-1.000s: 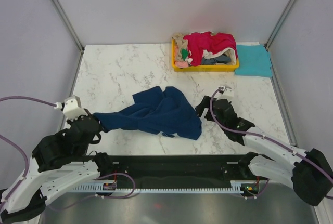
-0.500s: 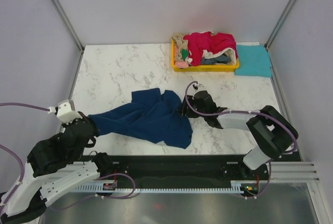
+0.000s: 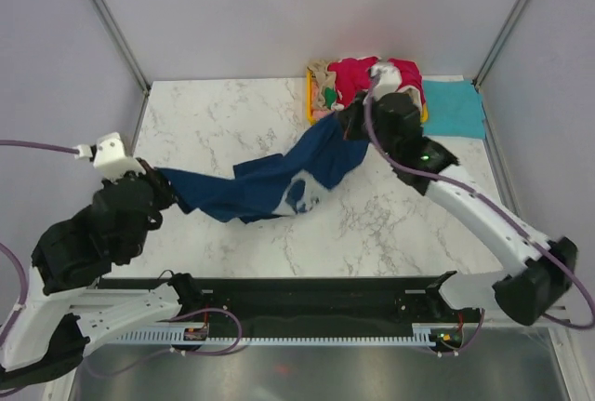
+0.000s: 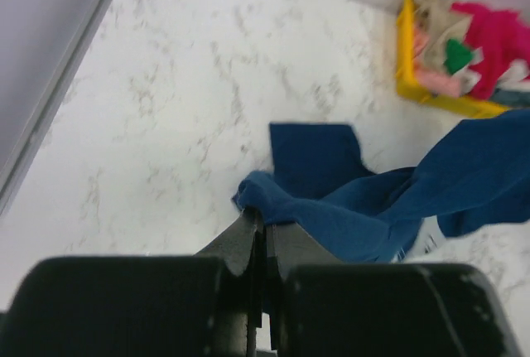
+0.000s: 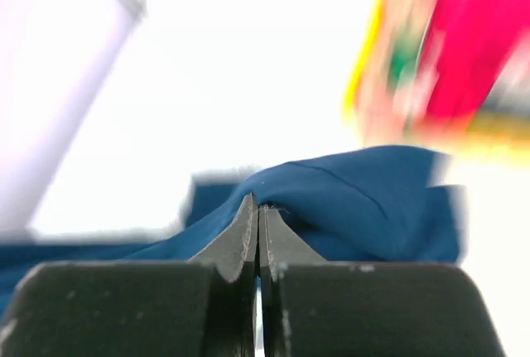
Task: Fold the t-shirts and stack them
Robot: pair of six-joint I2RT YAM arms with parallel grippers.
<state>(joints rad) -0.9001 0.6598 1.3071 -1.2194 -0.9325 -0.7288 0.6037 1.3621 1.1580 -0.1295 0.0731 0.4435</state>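
Observation:
A navy t-shirt (image 3: 270, 178) hangs stretched between both arms above the marble table (image 3: 214, 113), a pale print (image 3: 299, 193) showing at its low middle. My left gripper (image 3: 158, 178) is shut on its left end (image 4: 265, 195); the jaws meet in the left wrist view (image 4: 263, 223). My right gripper (image 3: 351, 124) is lifted near the yellow tray and shut on the shirt's right end (image 5: 348, 187), jaws pressed together (image 5: 257, 206). More t-shirts, crimson-pink (image 3: 363, 73) and beige (image 3: 323, 73) among them, are piled in the tray. A teal t-shirt (image 3: 454, 108) lies flat to the tray's right.
The shallow yellow tray (image 3: 311, 103) stands at the back right of the table, also in the left wrist view (image 4: 404, 50). Pale walls with grey posts (image 3: 107, 20) enclose the table on three sides. A black rail (image 3: 307, 294) runs along the near edge.
My right gripper shut on the navy shirt's right part and swung it up and back toward the tray. My left gripper lifted its end, so the shirt now hangs stretched.

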